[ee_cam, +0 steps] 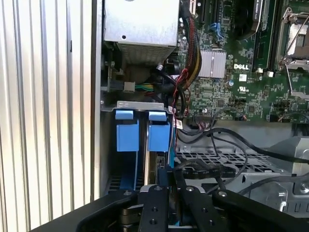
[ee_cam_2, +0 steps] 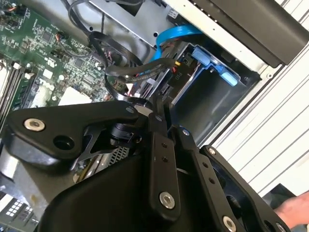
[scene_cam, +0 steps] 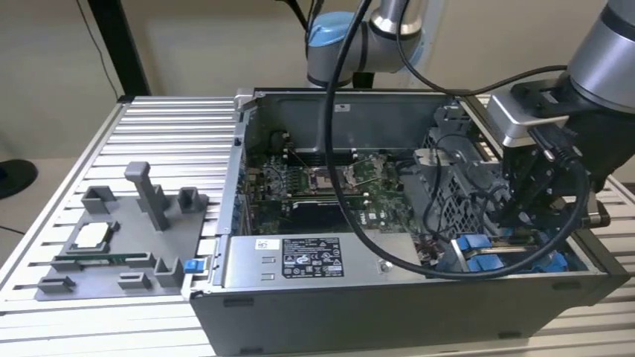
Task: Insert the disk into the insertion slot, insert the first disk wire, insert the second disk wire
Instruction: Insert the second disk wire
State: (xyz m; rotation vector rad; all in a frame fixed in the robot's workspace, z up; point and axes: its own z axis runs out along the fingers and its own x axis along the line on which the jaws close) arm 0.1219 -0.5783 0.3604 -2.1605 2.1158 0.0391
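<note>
At the exterior view's lower right, inside the open dark-grey computer case, the black robot gripper hung low over the grey sheet-metal drive cage that forms the insertion slot. Bright blue plastic marked the disk, a flat drive in a blue carrier frame, which sat down in that cage and not out on the ribbed aluminium table. A grey plastic fixture tray with upright posts stood well apart at the exterior view's left, and a silver labelled power-supply box lay along the near wall of the case.

In the second wrist view the gripper pointed into a knot of black cables just beside the disk. A flat blue ribbon wire arced towards the same bay.

In the first wrist view the gripper stood directly over the disk, whose blue tab sat at the mouth of the slot beside a second blue tab.

How wide the gripper stood, and whether it held a connector, I could not tell. I judged the disk seated and a wire step in hand; it called for a squarely aligned plug and gentle pressure among crowded cables.
</note>
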